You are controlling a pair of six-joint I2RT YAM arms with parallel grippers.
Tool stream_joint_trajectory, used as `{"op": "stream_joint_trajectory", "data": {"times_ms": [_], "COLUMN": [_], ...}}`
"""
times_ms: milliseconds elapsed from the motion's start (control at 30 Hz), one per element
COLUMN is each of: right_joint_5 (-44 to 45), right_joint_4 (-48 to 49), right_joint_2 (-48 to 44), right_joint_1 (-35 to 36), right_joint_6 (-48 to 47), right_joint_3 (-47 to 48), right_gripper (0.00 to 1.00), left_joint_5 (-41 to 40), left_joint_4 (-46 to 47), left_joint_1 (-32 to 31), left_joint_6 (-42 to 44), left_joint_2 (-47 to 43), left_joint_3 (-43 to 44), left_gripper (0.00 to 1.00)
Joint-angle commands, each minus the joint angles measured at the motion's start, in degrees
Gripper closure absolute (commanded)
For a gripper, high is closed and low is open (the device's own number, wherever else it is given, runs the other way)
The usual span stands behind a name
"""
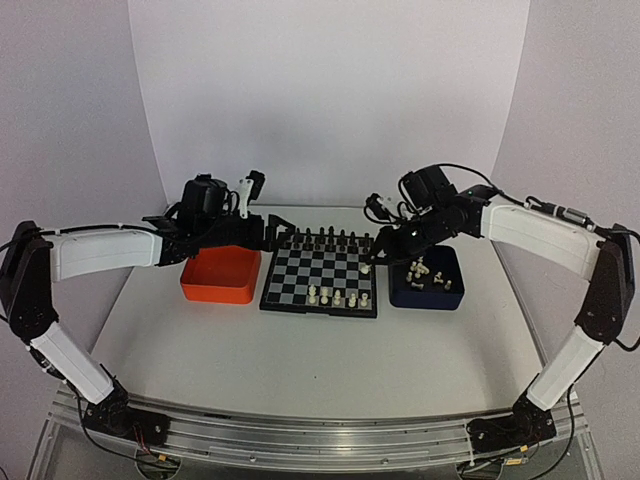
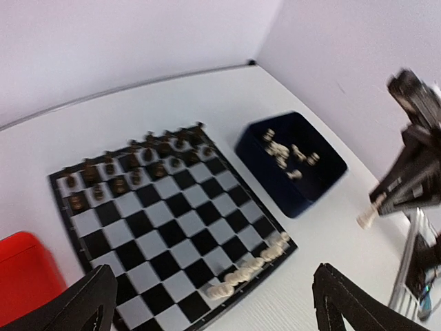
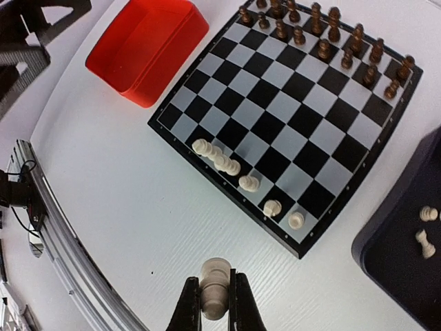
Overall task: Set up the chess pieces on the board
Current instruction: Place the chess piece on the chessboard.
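right hand (image 3: 216, 298) pinching wht piece (image 3: 215, 274), left hand (image 2: 213, 303) spread

Orange tray (image 1: 214, 292), dark blue tray (image 1: 425, 299), black chess pieces (image 1: 330, 240)

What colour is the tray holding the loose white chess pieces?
Dark blue; the tray shows best in the left wrist view.

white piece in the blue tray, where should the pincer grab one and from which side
Take the white piece across its thin waist, just under the head, coming straight down from above. The dark blue tray has raised walls that would likely block a sideways approach, and this piece sits apart from its neighbour, leaving room either side.
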Motion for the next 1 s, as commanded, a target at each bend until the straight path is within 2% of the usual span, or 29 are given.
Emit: {"op": "stream_joint_trajectory", "data": {"times_ms": [0, 100, 333, 600, 967], "right_joint_5": [4.92, 5.41, 4.40, 3.84, 3.02], "right_joint_4": [1.77, 1.82, 1.85, 1.70, 1.38], "right_joint_2": [7.60, 12.86, 23.87, 32.80, 39.04], "right_joint_1": [4.86, 7.46, 11.20, 11.43, 11.52], "right_joint_6": [-11.43, -16.89, -27.12, -32.40, -36.28], "right_joint_3": [8.42, 13.05, 23.10, 29.88, 33.66], "right_gripper": [1.00, 1.00, 1.00, 1.00, 1.00], "left_joint_5": [-24.89, -28.84, -29.26, -30.80, -30.63], "left_joint_4": [-3.87, -6.91, -8.83, -10.45, -10.78], "left_joint_1": [0.45, 0.63, 0.70, 0.78, 0.77], "left_joint_6": [-12.66, -14.96, -17.34, -18.55, -18.29], "left_joint_2": [-8.71, -11.52, -15.16, -16.05, -15.91], "left_joint_3": [-3.10, -5.09, -8.66, -9.37, -9.26], "left_gripper": [0.00, 0.00, 0.00, 0.00, 0.00]}}
